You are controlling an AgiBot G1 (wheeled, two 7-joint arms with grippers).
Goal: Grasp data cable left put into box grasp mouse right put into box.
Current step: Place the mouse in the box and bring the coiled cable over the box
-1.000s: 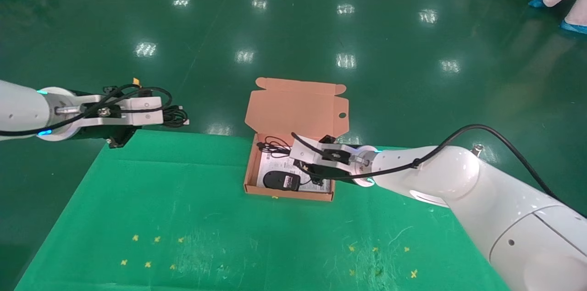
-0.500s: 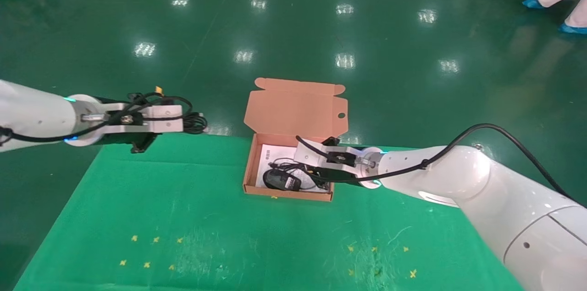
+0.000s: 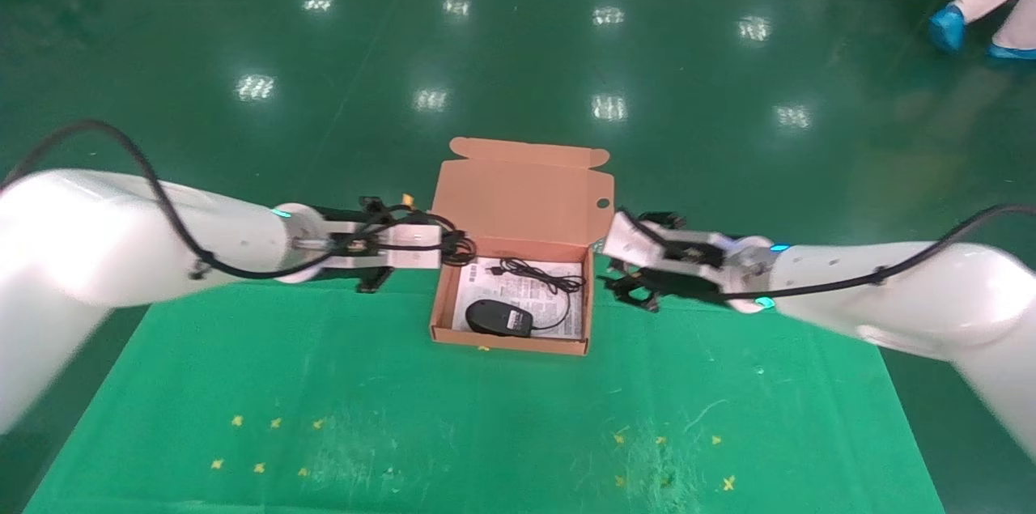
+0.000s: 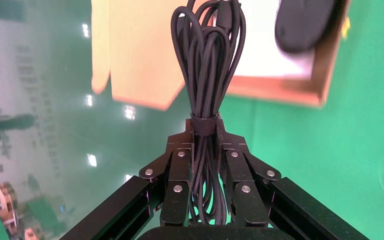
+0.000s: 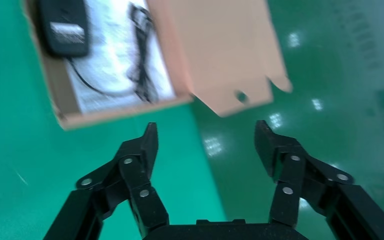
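You have the shallow orange-brown cardboard box [image 3: 447, 299] sitting open at the far middle of the green cloth-covered table [image 3: 364, 401], its hinged tabbed lid [image 3: 522, 189] with the round hole standing up behind it. Inside, on the white printed sheet [image 3: 571, 312], the small black oval computer mouse [image 3: 498, 317] lies toward the near left corner with its white label facing up, and its thin black USB cord [image 3: 541, 278] is loosely bunched toward the back of the box. Your left gripper [image 3: 457, 247] hangs just beside the box's left wall, near the back corner, and its fingers [image 4: 179, 172] are clenched on the thin black data cable [image 4: 209, 80], a long coiled bundle cinched by a black strap; in the left wrist view the loops stick out ahead of the fingers toward the box and the lid. The bundle is held in the air and is not in the box. Your right gripper [image 3: 622, 281] sits just outside the box's right wall, level with the back half of it. The right wrist view shows its black fingers [image 5: 139, 165] spread wide apart with nothing between them, and the box with the mouse lies beyond them. Both white arms reach in from either side, and the box lies between the two grippers.
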